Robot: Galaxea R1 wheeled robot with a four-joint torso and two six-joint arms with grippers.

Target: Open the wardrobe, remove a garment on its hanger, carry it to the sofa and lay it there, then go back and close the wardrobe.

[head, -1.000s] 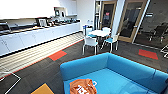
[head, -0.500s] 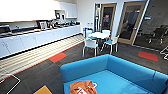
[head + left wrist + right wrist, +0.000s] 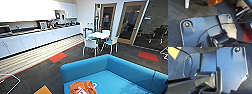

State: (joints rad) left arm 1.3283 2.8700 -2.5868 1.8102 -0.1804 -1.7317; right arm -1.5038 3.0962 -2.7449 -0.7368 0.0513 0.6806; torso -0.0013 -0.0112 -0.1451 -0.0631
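End effector state cannot be told for either arm. One orange garment [image 3: 82,88] lies crumpled on the seat of the one blue sofa [image 3: 130,72], at the frame's lower centre, a white hanger [image 3: 94,85] peeking beside it. Risk, as a judgement: lying bunched near the seat's front, the garment could slide off if brushed. Beyond stand three white-and-blue chairs [image 3: 90,45].

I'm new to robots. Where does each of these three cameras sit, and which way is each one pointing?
Head view: high on the robot, looking forward and down over the blue sofa with the orange sweatshirt on its seat.
Left wrist view: on the left arm's wrist, looking down at dark carpet; the robot's dark plate shows.
Right wrist view: on the right wrist, looking down at carpet; its plate shows.
Shared: both wrist views show dark carpet.
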